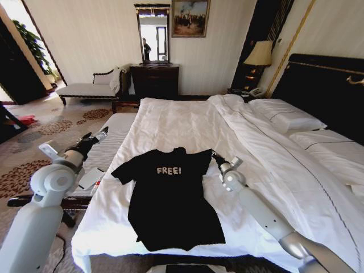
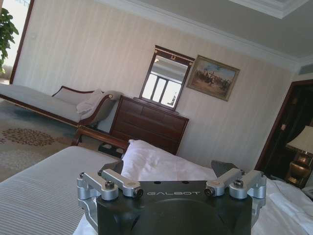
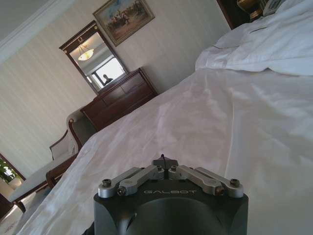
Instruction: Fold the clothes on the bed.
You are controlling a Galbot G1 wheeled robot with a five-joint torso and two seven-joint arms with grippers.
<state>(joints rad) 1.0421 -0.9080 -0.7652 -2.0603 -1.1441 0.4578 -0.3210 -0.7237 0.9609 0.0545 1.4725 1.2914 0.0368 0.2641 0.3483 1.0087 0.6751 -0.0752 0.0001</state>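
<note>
You are working in a furnished bedroom, most likely a hotel room. The bed (image 1: 187,122) fills the room's middle, with white duvet (image 1: 273,153), two pillows (image 1: 284,116) and a tall dark headboard (image 1: 324,91). Beyond the bed's far side stand a dark wooden dresser (image 1: 154,79) with a mirror (image 1: 153,33), a framed painting (image 1: 190,17) beside that, and a pale chaise (image 1: 91,86) (on patterned carpet (image 1: 34,136)). A lamp (image 1: 260,54) stands near the headboard.

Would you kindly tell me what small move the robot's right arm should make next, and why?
Probably open the gripper and pull back off the sleeve. The right end effector sits shut at the T-shirt's right sleeve on the bed, the shirt lies flat and unfolded, and the left end effector hangs open off the bedside.
</note>
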